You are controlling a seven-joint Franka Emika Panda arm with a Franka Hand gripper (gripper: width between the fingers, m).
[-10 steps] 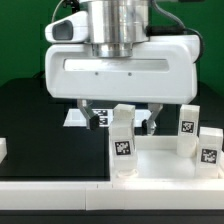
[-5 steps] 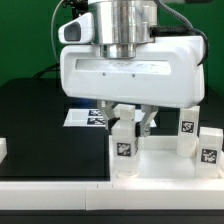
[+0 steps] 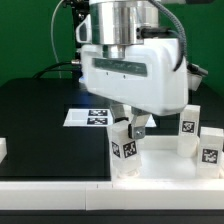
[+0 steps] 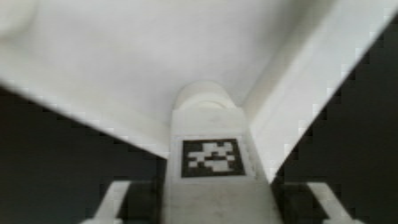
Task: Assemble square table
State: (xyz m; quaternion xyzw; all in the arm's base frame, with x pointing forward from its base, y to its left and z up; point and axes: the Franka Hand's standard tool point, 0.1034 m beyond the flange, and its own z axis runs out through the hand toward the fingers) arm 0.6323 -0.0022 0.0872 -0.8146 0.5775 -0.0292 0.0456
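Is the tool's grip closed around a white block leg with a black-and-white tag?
Yes, its fingers flank the tagged white block leg closely on both sides.

The gripper's housing is just above the top of the leg (image 3: 122, 147); the tabletop (image 3: 170, 165) runs off the exterior view's right.

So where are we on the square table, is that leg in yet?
Done: nothing clearly finished. In hand: the gripper is shut on one leg, standing at a corner of the tabletop; whether it is seated I cannot tell. Left: two more legs stand loose on the exterior view's right.
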